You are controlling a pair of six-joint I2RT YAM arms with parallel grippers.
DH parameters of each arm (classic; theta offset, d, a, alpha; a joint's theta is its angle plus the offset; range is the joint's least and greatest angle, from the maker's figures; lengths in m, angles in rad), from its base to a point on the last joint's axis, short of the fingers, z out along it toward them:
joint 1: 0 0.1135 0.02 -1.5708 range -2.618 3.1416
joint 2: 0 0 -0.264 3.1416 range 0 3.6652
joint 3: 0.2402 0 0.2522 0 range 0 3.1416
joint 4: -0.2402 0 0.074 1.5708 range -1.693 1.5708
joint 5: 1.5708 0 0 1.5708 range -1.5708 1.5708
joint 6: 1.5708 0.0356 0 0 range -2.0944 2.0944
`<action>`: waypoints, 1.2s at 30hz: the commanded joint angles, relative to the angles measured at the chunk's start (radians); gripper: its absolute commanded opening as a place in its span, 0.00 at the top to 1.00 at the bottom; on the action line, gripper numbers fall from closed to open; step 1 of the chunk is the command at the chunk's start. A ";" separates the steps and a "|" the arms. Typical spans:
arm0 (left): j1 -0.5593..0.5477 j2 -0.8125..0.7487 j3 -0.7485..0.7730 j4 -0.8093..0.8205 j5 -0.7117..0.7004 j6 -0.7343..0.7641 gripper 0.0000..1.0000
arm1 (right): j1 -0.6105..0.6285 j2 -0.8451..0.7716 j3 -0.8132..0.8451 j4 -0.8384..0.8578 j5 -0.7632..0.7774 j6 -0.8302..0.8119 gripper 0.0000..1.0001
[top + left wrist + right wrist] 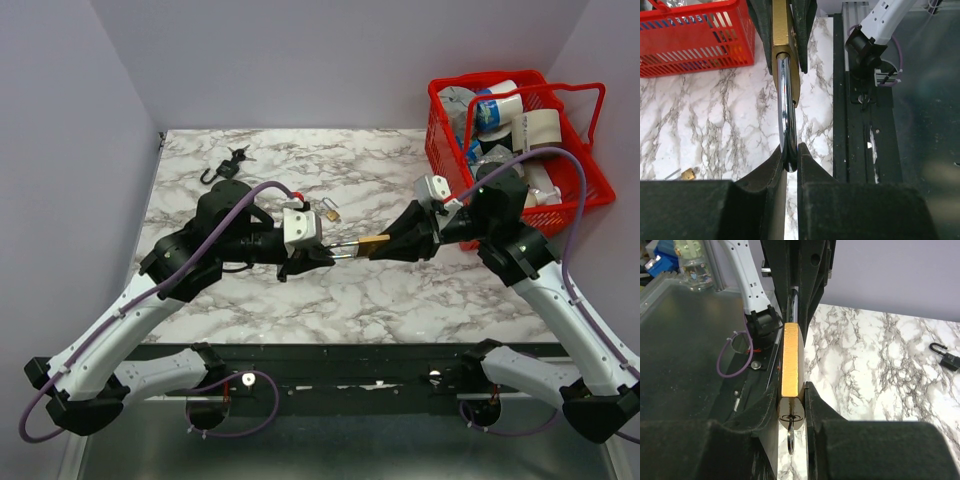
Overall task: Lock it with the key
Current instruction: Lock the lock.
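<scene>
Lying near the far-left corner of the table (400, 310), the keys (238, 153) sit just beside the black padlock (222, 173), whose shackle stands open; neither gripper is near them. A small brass padlock (329, 211) rests toward the table's middle, and a red basket (590, 190) fills the far-right corner.

Both arms are busy with a big padlock (375, 243), held in the air over the middle of the table. The left gripper (335, 252) is pinched closed on the bend of its steel shackle (785, 105). The right gripper (388, 247) is clamped on the flat sides of the brass body. From the right wrist, what looks like a plain silver key (791, 436) hangs out of the keyhole at the body's end.

As a judgement, the task is partly done: lock and a key are together, but whether the shackle is pressed home cannot be told, and a turn of the key seems left.

The arms reach inward from both sides, forearms roughly level, grippers nose to nose along one line.
</scene>
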 commanded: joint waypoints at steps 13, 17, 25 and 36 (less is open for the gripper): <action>-0.025 0.093 0.029 0.145 0.025 -0.067 1.00 | 0.118 0.042 0.000 0.147 0.035 0.015 0.99; -0.031 0.125 0.026 0.178 0.033 -0.087 1.00 | 0.157 0.066 0.017 0.147 0.052 0.012 0.99; -0.045 0.142 -0.014 0.287 0.034 -0.141 1.00 | 0.205 0.097 0.021 0.180 0.073 0.023 0.99; -0.010 0.056 -0.065 0.292 -0.005 -0.124 0.88 | 0.191 0.085 -0.014 0.187 0.214 0.158 0.99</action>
